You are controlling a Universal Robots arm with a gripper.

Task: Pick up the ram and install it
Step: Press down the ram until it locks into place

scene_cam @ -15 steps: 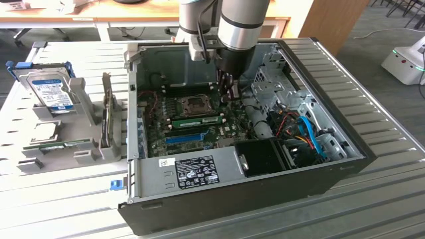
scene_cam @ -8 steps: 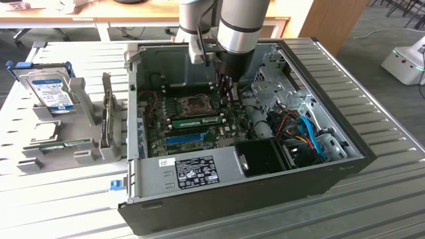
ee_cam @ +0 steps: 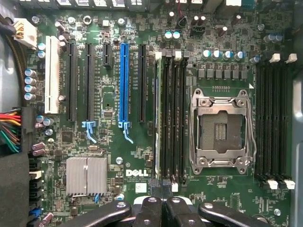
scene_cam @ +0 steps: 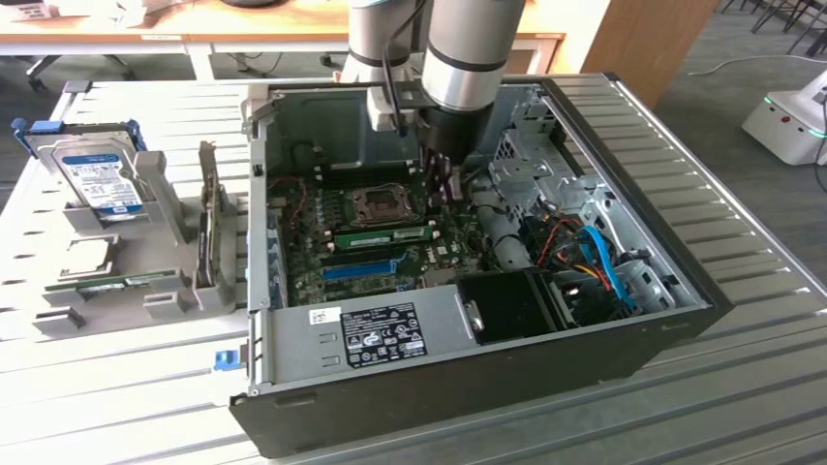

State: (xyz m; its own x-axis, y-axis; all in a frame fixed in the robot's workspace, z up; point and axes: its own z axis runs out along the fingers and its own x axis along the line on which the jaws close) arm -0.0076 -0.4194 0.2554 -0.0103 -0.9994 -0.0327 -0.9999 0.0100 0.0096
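Green ram [scene_cam: 387, 235]: stands on edge in a memory slot on the motherboard, just beside the CPU socket [scene_cam: 383, 201], inside the open case [scene_cam: 672, 320] on the worktop [scene_cam: 723, 407].
Jaws: pressed together with nothing between them; the gripper [scene_cam: 448, 189] hangs inside the case over the board, near the socket and apart from the ram.
Step in hand: by my reading the pick-up is done and the work is at the seating stage, since the ram sits in its slot and the jaws are empty. Whether it is fully home I cannot tell.
Next move calls for: any press would need the closed jaws squarely over the ram's top edge and in line with the slot, pushing straight down. Off-centre force could tilt the ram or load the board.
Exterior view adds: the arm's reach into the case, and off the exterior view's left a second green stick [scene_cam: 127, 283] lying in a grey holder, with a hard drive [scene_cam: 107, 179] propped behind it.
Wrist view adds: the board seen straight down. The ram [ee_cam: 158, 113] shows as a thin pale edge in the slot bank between the blue slot [ee_cam: 124, 85] and the socket [ee_cam: 221, 127], with the gripper [ee_cam: 163, 201] near one end of that bank. The white latches at the slot ends are too small to read.
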